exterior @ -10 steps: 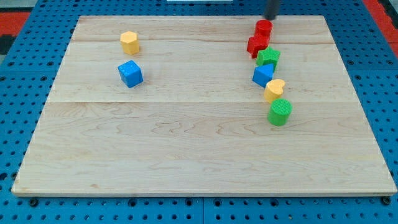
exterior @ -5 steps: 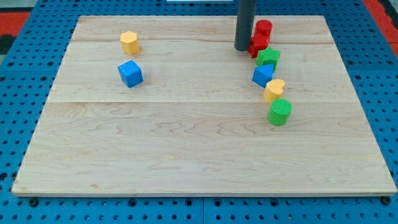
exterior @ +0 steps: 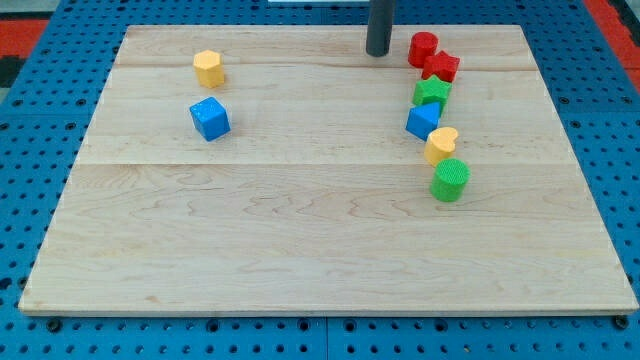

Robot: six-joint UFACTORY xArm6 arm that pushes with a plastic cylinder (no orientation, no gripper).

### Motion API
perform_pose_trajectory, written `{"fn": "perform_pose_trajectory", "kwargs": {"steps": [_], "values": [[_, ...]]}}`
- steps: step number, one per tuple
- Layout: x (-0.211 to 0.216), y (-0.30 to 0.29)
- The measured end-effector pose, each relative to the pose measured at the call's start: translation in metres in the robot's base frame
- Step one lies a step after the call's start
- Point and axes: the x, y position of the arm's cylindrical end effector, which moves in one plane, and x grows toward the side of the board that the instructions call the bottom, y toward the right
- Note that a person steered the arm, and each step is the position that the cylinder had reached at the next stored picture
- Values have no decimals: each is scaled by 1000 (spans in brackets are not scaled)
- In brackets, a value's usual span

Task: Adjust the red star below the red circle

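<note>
No text, label, brand, number or sign can be read anywhere in the camera view.

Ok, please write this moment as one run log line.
my tip: left of red circle, apart | red star: lower right of circle, touching | green star: just below

Upper right of tabletop (exterior: 300, 250): red circle (exterior: 423, 48), red star (exterior: 441, 67) touching its lower right. Below: green star (exterior: 432, 92), blue triangle (exterior: 423, 121), yellow heart (exterior: 440, 145), green cylinder (exterior: 450, 180). My tip (exterior: 378, 52) sits near the circle's left. Upper left: yellow hexagon (exterior: 208, 68) above blue cube (exterior: 209, 118).
</note>
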Motion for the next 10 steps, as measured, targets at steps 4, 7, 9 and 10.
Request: {"fn": "perform_pose_trajectory", "kwargs": {"steps": [4, 7, 9, 10], "values": [[-23, 122], [39, 160], [68, 158], [71, 128]]}}
